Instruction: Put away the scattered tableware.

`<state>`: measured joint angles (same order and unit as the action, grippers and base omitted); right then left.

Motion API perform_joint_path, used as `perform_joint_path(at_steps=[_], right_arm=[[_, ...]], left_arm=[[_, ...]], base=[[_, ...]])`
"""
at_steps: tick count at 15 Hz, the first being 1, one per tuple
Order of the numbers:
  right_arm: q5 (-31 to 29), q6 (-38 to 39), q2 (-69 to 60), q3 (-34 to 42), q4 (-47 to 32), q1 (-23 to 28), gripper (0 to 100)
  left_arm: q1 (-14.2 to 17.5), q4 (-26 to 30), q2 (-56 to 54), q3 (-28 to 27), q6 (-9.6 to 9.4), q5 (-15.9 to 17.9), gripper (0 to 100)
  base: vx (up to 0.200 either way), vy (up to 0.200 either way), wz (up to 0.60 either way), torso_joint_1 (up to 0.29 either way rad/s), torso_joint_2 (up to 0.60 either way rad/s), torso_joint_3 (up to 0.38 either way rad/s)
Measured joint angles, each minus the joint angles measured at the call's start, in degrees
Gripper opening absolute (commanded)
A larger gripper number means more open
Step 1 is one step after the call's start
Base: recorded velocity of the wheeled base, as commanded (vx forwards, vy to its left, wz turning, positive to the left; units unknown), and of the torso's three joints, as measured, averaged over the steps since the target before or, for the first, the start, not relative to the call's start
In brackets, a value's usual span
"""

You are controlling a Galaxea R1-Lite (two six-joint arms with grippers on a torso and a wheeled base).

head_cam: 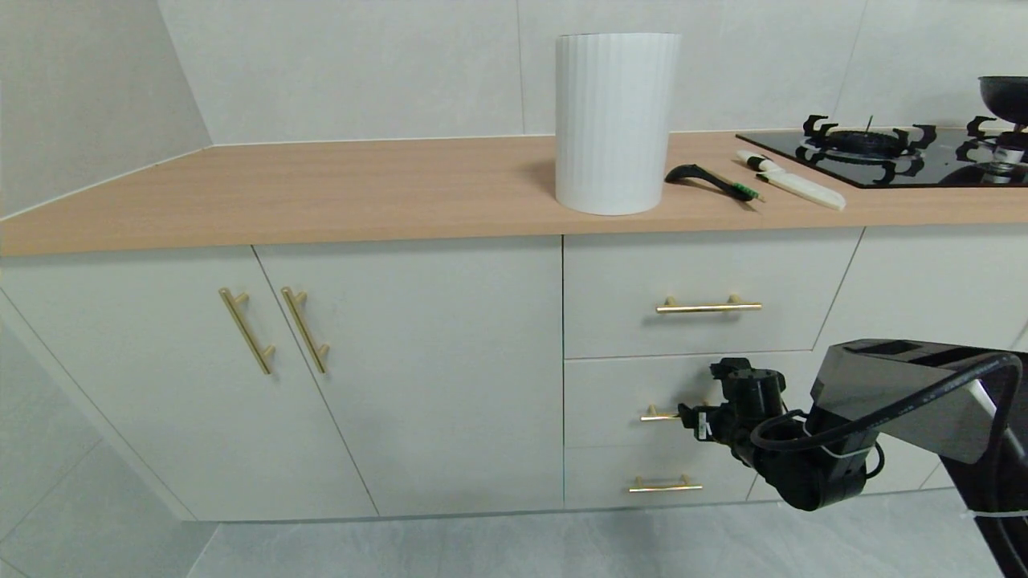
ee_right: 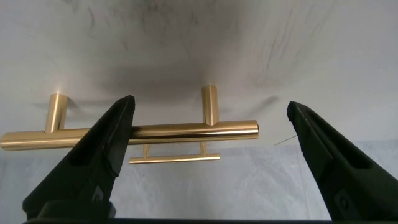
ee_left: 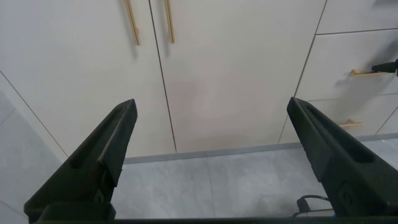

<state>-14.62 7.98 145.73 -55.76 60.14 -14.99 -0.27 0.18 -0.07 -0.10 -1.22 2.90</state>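
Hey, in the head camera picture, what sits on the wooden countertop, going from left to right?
white ribbed container → black utensil → white knife → gas hob → black pot

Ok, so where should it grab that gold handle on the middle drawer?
Probably on the bar of the middle drawer handle, between its two posts, straight from the front, fingers above and below: the bar lies level and the posts hold it off the drawer front.
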Motion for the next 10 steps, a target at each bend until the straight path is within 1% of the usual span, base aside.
perform_joint_path(at_steps=[10], right_arm=[[0.1, -0.1, -0.4, 0.9, -1.5, 0.0, 100]], left_arm=[[0.0, 0.0, 0.0, 0.0, 0.00, 0.0, 100]], base=[[0.000, 0.000, 0.00, 0.000, 0.00, 0.000]])
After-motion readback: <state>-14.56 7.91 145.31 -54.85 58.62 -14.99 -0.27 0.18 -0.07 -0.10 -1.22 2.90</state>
